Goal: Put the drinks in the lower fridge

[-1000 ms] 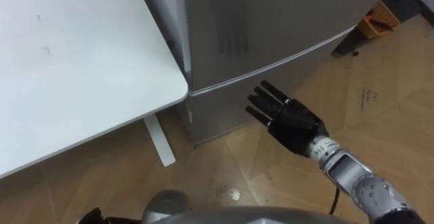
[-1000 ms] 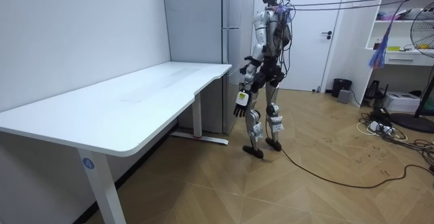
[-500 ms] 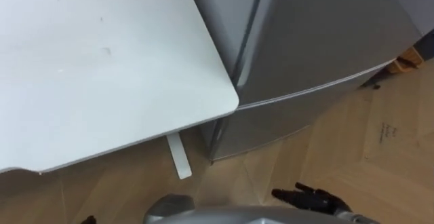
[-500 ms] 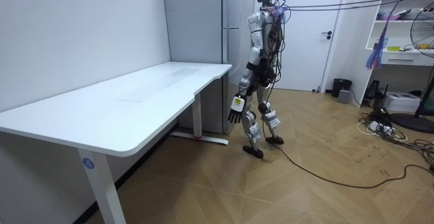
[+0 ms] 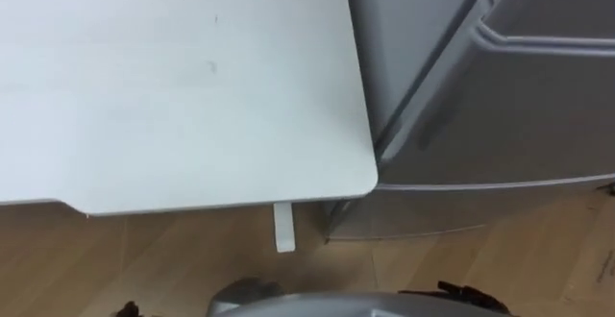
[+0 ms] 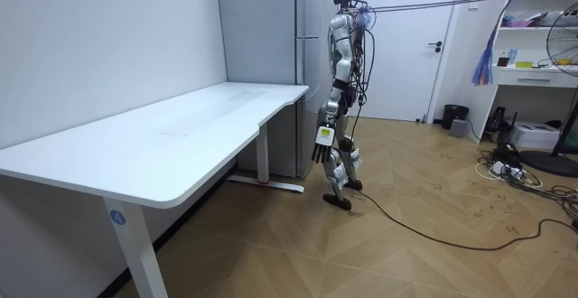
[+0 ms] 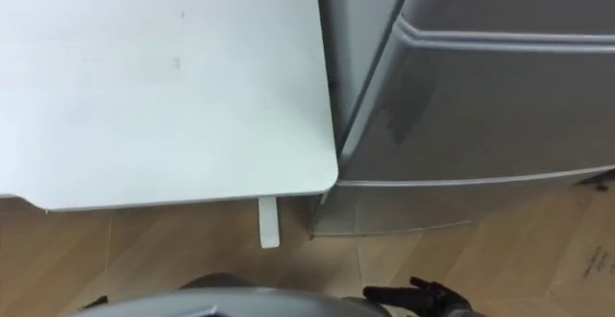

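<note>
Floor: wooden parquet (image 6: 424, 244); the robot stands at the far corner of the white table (image 5: 173, 77), before the grey fridge (image 7: 480, 106).
Fridge: doors shut, just right of the table corner.
Eye views: right hand (image 7: 423, 298) low at the bottom edge, fingers straight, empty; table foot (image 5: 283, 228) under the corner.
Room view: left hand (image 6: 321, 146) hangs by the thigh, fingers straight, empty; white door (image 6: 402, 45), bin (image 6: 454, 116) and fan (image 6: 564, 63) beyond.
In the way: the table corner juts close to the fridge's left side.
</note>
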